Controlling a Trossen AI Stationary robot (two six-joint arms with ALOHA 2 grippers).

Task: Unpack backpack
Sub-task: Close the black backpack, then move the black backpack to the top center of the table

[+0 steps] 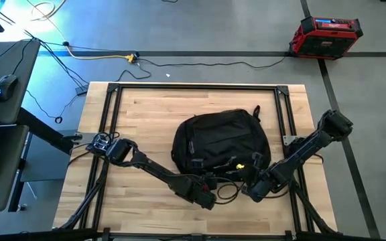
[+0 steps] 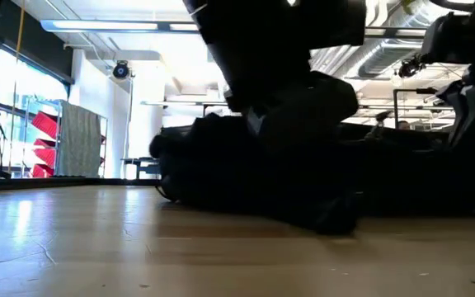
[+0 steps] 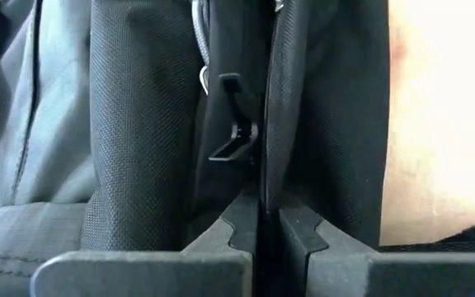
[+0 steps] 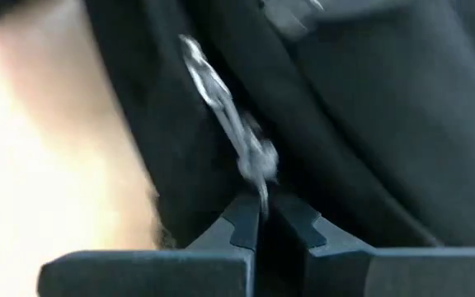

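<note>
The black backpack (image 1: 220, 140) lies on the wooden table (image 1: 146, 120), a little right of centre, and shows as a dark mound in the low view (image 2: 221, 165). Both grippers are at its near edge. My left gripper (image 1: 206, 195) is shut at the near left part of that edge, and its wrist view shows black fabric panels and a small black plastic pull (image 3: 236, 136). My right gripper (image 1: 252, 191) is shut at the near right part, on a grey zipper pull (image 4: 246, 140). A bit of neon yellow (image 1: 240, 164) shows at the bag's near side. My left gripper (image 3: 259, 216) is shut on a thin black edge of the backpack (image 3: 260, 186), just below the black plastic pull. It is pinched between the two fingertips, which slant down from the near left. Which part of the bag this is cannot be told. My right gripper (image 4: 260, 216) pinches the free end of the grey zipper pull (image 4: 261, 194) between its two fingertips. The fingers slant down from the table's near right side. The pull runs at a slant from the fingers to the bag, which stays on the table.
Black frame rails (image 1: 200, 87) run round the tabletop. A red and black case (image 1: 324, 37) stands on the floor beyond the far right corner. A desk with a mouse (image 1: 5, 87) and cables lies off the left side. Bare wood shows left of the bag.
</note>
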